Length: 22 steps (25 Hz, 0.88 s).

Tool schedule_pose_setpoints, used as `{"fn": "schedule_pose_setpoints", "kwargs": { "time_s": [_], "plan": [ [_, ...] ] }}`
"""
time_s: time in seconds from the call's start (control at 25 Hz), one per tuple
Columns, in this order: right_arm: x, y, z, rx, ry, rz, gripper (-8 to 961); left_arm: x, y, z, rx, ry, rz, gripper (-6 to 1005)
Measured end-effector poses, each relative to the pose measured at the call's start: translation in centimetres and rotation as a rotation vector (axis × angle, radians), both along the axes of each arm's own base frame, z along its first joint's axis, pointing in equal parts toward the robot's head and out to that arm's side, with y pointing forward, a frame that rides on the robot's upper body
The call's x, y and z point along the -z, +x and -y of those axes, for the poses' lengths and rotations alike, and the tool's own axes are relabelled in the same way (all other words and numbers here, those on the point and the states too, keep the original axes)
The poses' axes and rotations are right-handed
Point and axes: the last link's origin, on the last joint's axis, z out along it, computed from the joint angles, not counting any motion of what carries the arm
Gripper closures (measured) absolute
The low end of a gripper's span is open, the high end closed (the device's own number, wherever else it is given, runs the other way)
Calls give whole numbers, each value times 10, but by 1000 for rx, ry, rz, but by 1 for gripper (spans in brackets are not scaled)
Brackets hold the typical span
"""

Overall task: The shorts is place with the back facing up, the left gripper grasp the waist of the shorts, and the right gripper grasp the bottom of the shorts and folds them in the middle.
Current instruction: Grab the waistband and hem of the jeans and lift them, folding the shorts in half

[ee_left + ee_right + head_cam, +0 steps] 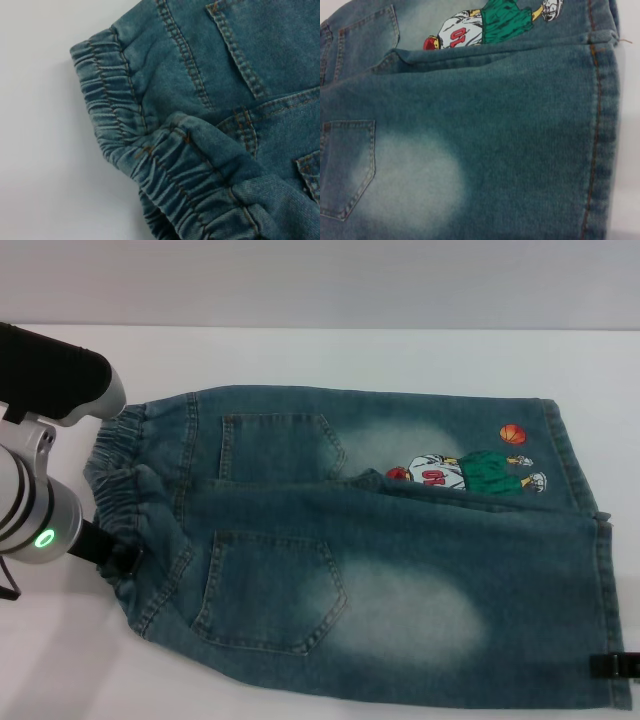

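1. Shorts (pixel 400 570) of faded blue-green denim lie back up on the white worktop (pixel 330 355), the near leg lapping over the far one along the middle.
2. At the near right corner, the right gripper (pixel 612 665) shows only as a small black tip touching the bottom of the shorts (pixel 608 620); whether its fingers are apart or together cannot be told.
3. On the near leg sits a back pocket (pixel 270 590) beside a pale faded patch.
4. At the left, the left gripper (pixel 122 558) sits clamped on the waist of the shorts (pixel 120 490), its ruffled elastic bunched up there.
5. Farther off, the far leg carries a second pocket (pixel 275 445) and the cartoon basketball-player patch (pixel 465 472) with its orange ball (pixel 512 434).
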Motion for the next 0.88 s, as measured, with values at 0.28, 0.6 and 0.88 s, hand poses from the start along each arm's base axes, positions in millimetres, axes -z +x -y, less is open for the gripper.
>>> {"fn": "schedule_pose_setpoints", "kwargs": {
  "time_s": [0.28, 0.6, 0.88],
  "plan": [
    [2, -4, -3, -11, -6, -7, 219, 0, 0, 0, 0, 0, 0, 813],
    [3, -6, -5, -18, 2, -25, 218, 2, 0, 1, 5, -8, -3, 812],
    [0, 2, -2, 4, -2, 23, 219, 3, 0, 1, 3, -10, -4, 812]
  ]
}}
